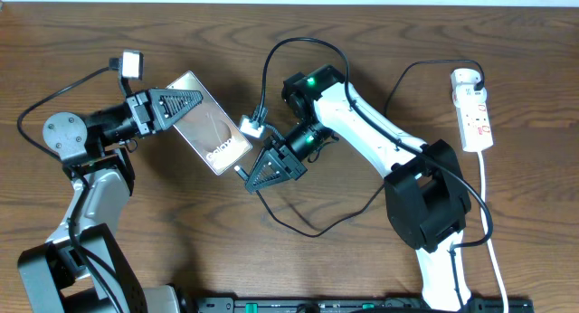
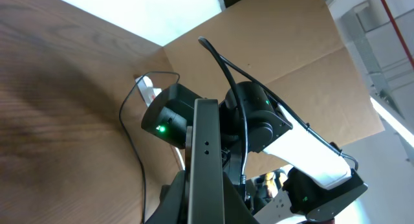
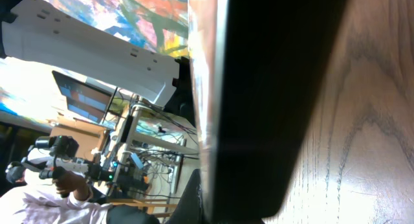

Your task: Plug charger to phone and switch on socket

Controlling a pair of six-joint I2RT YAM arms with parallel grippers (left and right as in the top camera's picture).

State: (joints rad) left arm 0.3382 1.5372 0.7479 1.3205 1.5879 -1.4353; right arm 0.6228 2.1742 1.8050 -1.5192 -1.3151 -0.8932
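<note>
We see the left tool (image 1: 194,100) clamped on the phone (image 1: 215,132) and the right tool (image 1: 252,176) pinching the charger (image 1: 308,232) plug at the phone's end.

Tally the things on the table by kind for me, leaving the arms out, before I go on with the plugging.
phone: 1
black charger cable: 1
white power strip: 1
white cord: 1
Total: 4
</note>
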